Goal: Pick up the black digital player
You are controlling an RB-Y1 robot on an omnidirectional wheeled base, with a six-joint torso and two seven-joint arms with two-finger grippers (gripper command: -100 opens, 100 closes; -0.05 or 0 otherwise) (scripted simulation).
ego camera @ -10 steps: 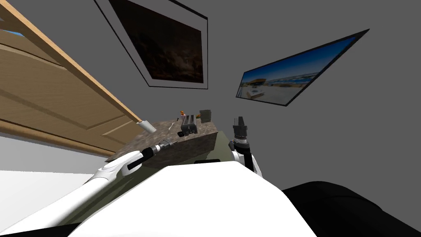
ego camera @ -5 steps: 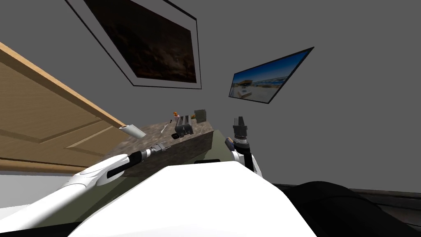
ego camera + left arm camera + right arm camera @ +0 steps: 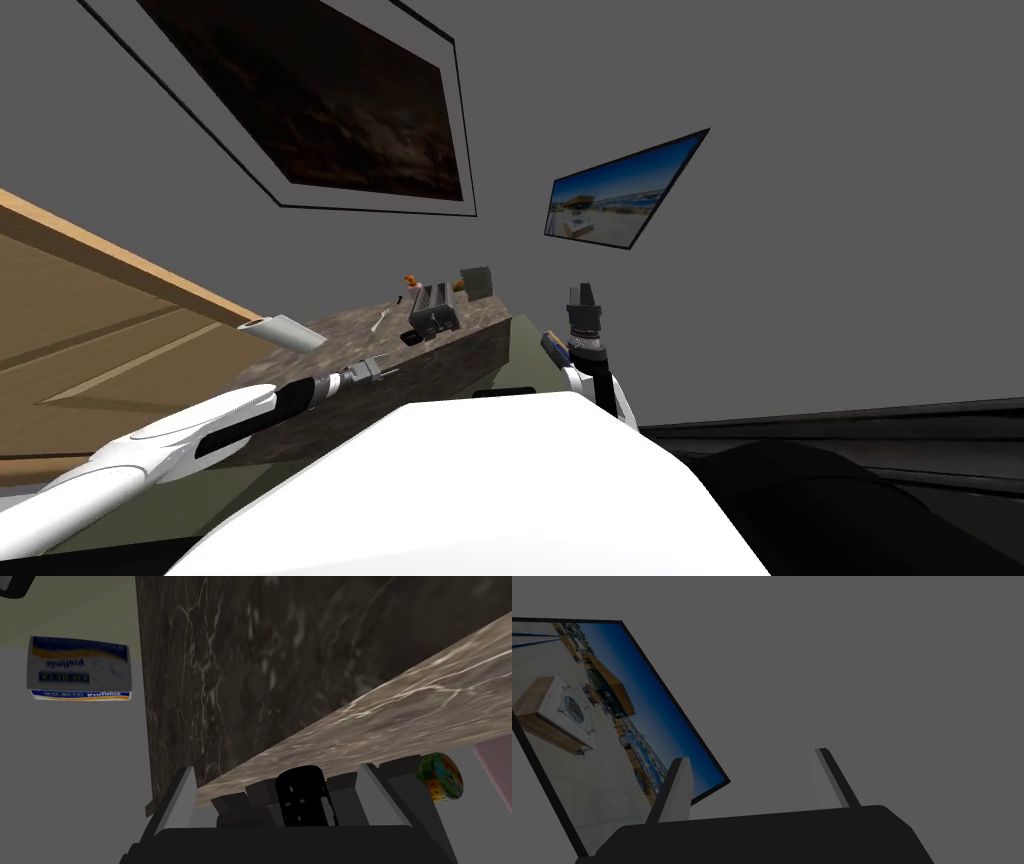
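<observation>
The black digital player [image 3: 304,797] is a small rounded slab with buttons. It lies on the light marbled top of a counter [image 3: 410,716], near its edge. My left gripper [image 3: 277,791] is open, and the player sits between its fingers, close to the gripper's body, touching neither. In the head view the player [image 3: 411,338] is a small dark spot in front of a grey toaster-like box [image 3: 433,308]. The left gripper [image 3: 385,370] is just short of it at the counter's front edge. My right gripper [image 3: 583,292] points upward beside the counter, open and empty [image 3: 752,776].
On the counter [image 3: 470,335] are a white cylinder [image 3: 283,332], a utensil [image 3: 381,320], an orange-topped bottle [image 3: 411,282] and a grey box [image 3: 476,283]. Beyond the counter's dark side face is a blue and orange labelled box [image 3: 80,668], and on the counter top, past the player, is a colourful cylinder [image 3: 440,776].
My head view has swung, so the counter, pictures and door slid left. The left gripper sank slightly and stays just short of the player. The right arm has not moved.
</observation>
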